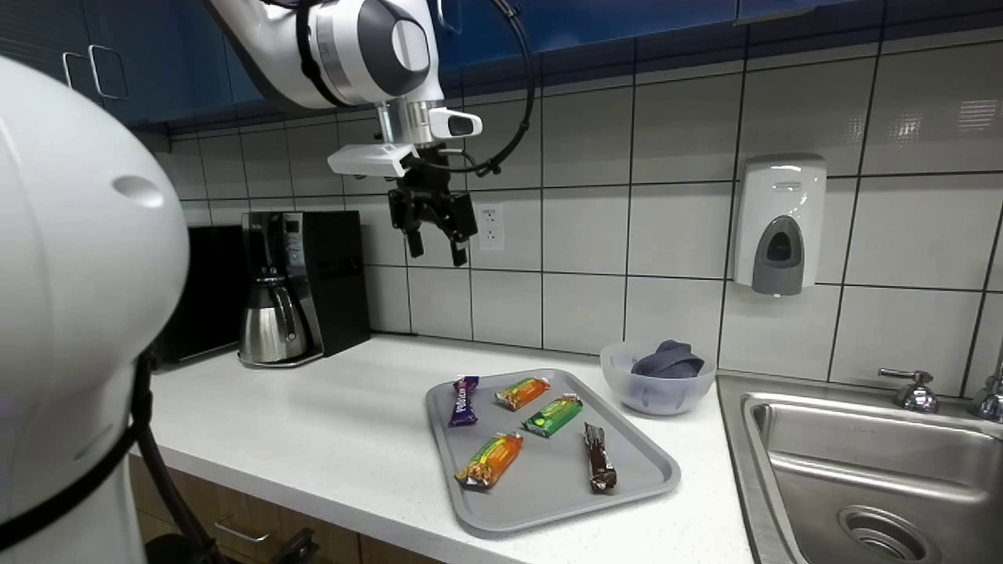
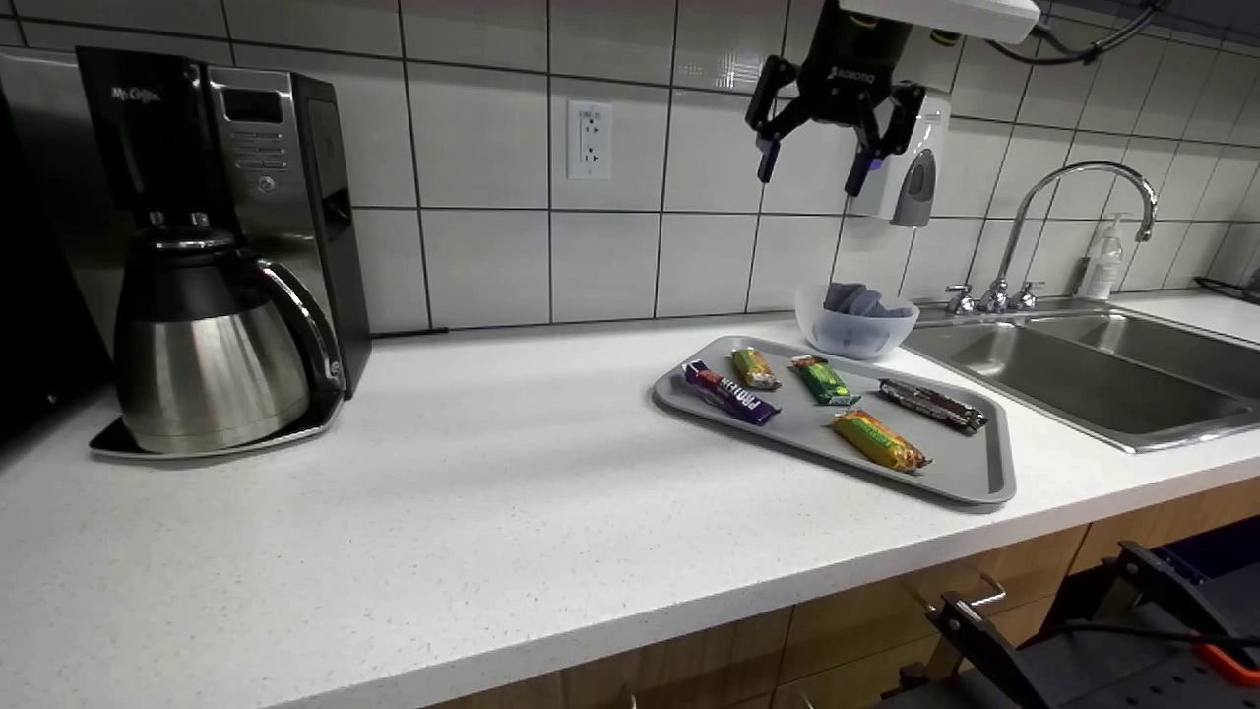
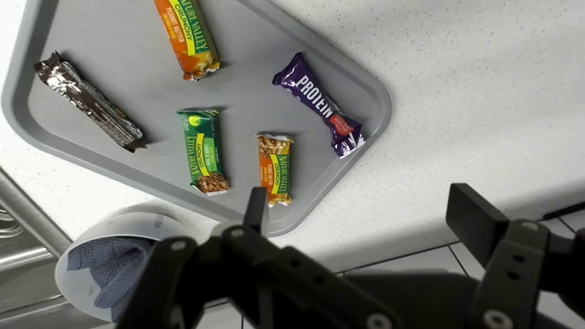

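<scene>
Grey tray (image 1: 541,486) down below, my gripper (image 2: 811,182) up here holding nothing.

My fingers (image 3: 477,224) are spread wide with just air between them, well above the counter (image 2: 492,463). Tray's got a purple protein bar (image 3: 315,100) near one corner, an orange peanut butter bar (image 3: 276,167) near the next corner, a second orange bar (image 3: 188,39) well apart from that, plus a green bar (image 3: 203,148) sitting between the first orange one and a brown bar (image 3: 89,103). Frosted bowl (image 1: 657,395) just beside the tray, near the sink (image 1: 854,439), has a bluish-grey cloth (image 1: 668,360) in it.
</scene>
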You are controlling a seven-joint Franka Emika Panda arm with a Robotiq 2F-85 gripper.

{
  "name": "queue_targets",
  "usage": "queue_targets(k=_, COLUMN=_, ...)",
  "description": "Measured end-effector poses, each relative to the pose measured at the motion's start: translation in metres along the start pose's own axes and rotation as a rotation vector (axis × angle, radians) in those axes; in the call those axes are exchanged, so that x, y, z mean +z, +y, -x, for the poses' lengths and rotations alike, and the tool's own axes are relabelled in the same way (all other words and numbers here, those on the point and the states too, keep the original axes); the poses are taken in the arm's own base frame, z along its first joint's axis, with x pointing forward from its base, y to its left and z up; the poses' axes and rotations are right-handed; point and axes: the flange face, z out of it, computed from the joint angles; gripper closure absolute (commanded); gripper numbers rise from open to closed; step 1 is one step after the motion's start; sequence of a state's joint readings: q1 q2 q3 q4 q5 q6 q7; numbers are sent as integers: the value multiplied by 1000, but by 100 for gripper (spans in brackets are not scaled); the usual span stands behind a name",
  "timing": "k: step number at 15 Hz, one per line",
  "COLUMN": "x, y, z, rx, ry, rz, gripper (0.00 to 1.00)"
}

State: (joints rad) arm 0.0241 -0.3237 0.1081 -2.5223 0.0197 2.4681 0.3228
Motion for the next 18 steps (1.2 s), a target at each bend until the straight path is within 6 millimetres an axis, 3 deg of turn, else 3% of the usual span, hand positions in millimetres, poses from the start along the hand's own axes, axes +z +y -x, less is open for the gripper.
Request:
queue_targets(k=10, x=21, y=3, z=16, rx=-47, ry=-20, rz=10, gripper=0)
queue_targets(k=18, x=58, y=8, z=18, rx=-109, ry=-44, rz=11, gripper=0)
